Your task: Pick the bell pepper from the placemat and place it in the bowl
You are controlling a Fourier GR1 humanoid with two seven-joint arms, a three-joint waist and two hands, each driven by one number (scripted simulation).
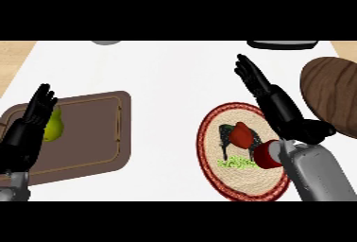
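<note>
- Bell pepper (241, 133) is lying on the round placemat (209, 142), just left of the right hand (279, 106).
- Right hand is hovering, fingers straight, holding nothing.
- Left hand (28, 127) is resting open, well apart.
- Bowl (335, 90) is sitting beyond the right hand.

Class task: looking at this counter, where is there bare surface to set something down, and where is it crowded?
Free: the white counter between the brown rectangular tray and the round woven red-rimmed placemat, and the strip beyond both. Crowded: the placemat, holding the red bell pepper under the right hand; the tray's left, with a yellow-green pear and the left hand.
</note>
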